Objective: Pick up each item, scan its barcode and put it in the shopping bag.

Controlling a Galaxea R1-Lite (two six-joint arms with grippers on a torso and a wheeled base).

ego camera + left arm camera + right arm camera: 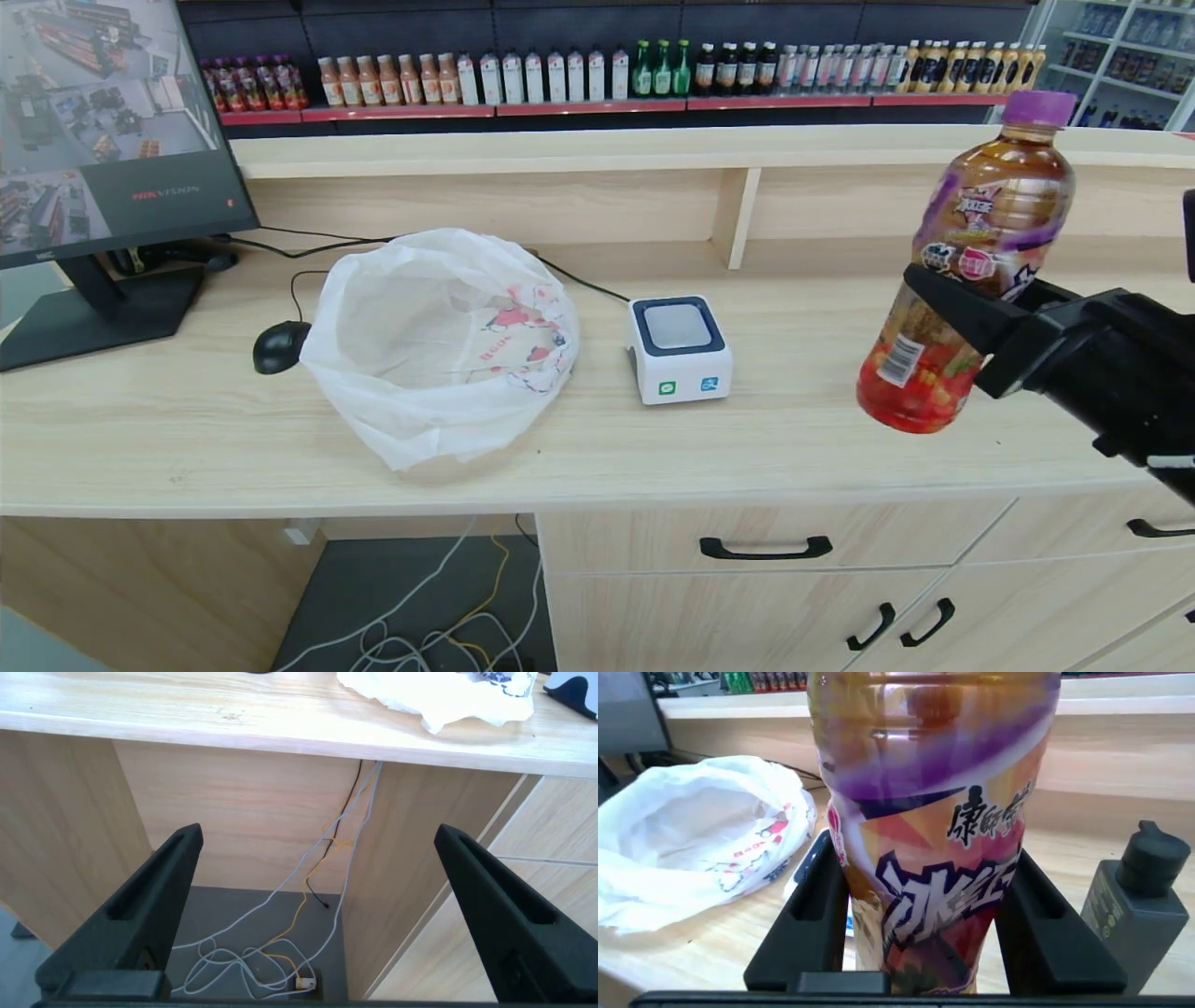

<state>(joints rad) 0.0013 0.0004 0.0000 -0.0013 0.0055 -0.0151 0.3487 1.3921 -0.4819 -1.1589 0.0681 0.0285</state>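
On the desk: the white shopping bag (439, 345) sits open-mouthed, left of the small white scanner (679, 347). A black mouse (280, 345) lies just beside the bag's left edge, and a monitor (103, 121) stands at the far left.
Bottle: a purple-capped drink bottle (990, 215) is held up in the air, slightly tilted, cap uppermost. It is to the right of the scanner and well apart from it. Its barcode (901, 359) shows low on the label.
Right hand: the right hand (926, 919) is clamped on the bottle's lower half, one finger on each side.
Left hand: the left hand (318, 905) has its fingers wide apart and holds nothing. It is low in front of the desk's edge, facing loose cables (280, 952) on the floor underneath.
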